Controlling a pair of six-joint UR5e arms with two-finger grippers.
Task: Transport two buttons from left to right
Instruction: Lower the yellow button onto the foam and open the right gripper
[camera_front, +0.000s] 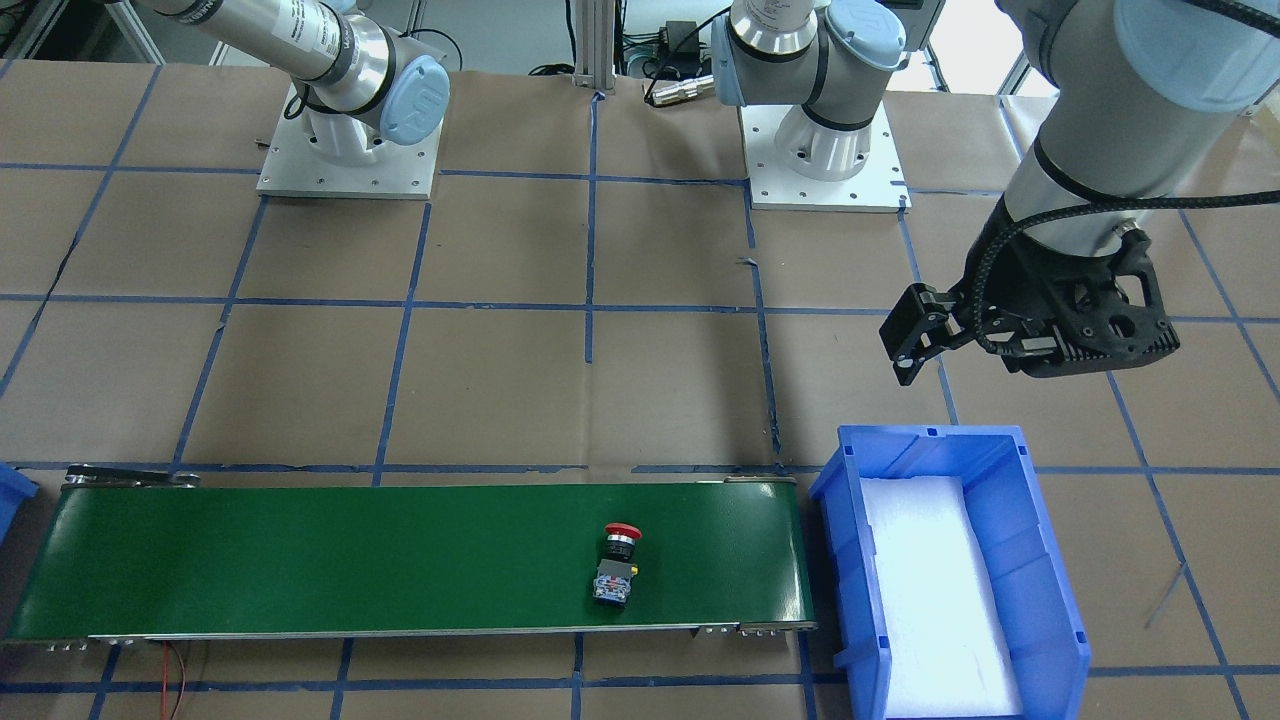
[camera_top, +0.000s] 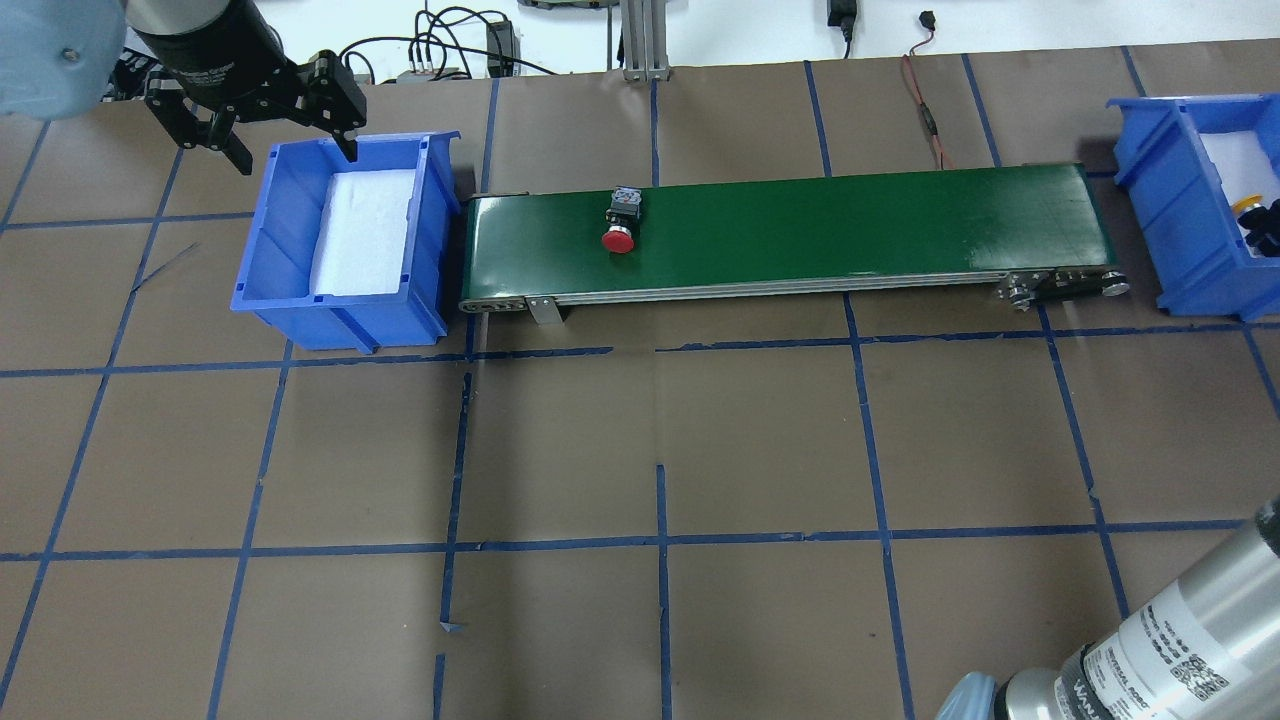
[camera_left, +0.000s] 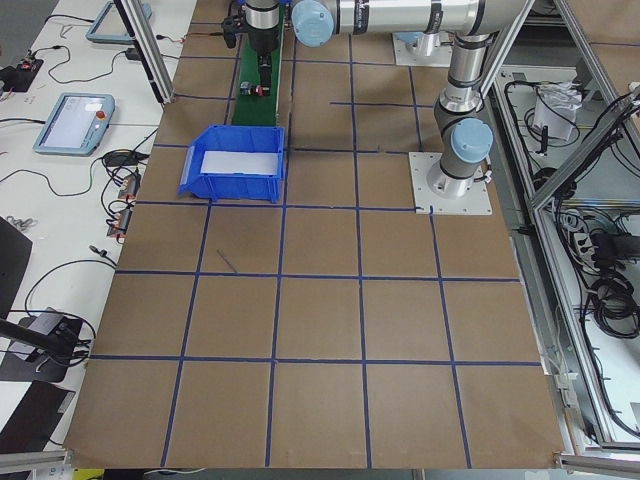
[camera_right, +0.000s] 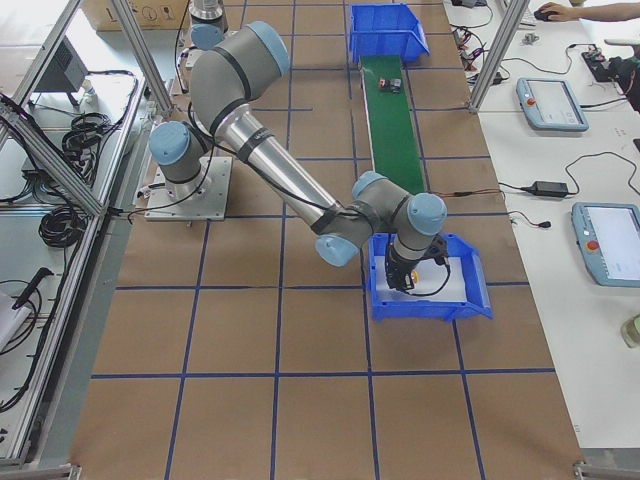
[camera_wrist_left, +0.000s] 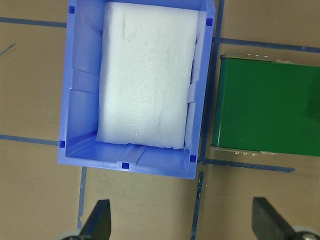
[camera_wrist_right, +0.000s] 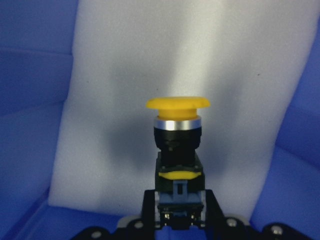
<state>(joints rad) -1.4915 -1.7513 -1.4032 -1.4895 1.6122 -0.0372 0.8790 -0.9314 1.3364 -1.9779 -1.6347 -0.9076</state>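
Buttons are apart: the yellow button (camera_wrist_right: 178, 145) is pinched by the right claw (camera_wrist_right: 180, 210), whose two black fingers (camera_wrist_right: 149, 207) press on either side of the block body. The yellow cap points away from the claw, out ahead of the fingertips. Claw and button are inside the right blue bin (camera_wrist_right: 25, 100), with its white foam pad (camera_wrist_right: 125, 60) just beyond the cap.

The red button (camera_top: 621, 222) lies on its side on the green conveyor belt (camera_top: 850, 220), well apart from both claws. It is nearer the left claw (camera_top: 297, 158) than the right one, and its red cap points toward the robot's side of the table (camera_top: 700, 450).

The left claw is spread wide and holds nothing. It hangs above the table by the left blue bin (camera_top: 340, 300). In its wrist view the bin lies ahead of the two fingertips (camera_wrist_left: 100, 222), and only a white foam sheet (camera_wrist_left: 150, 75) shows in it. The belt's end shows just beside the bin. The red button does not show in that view.
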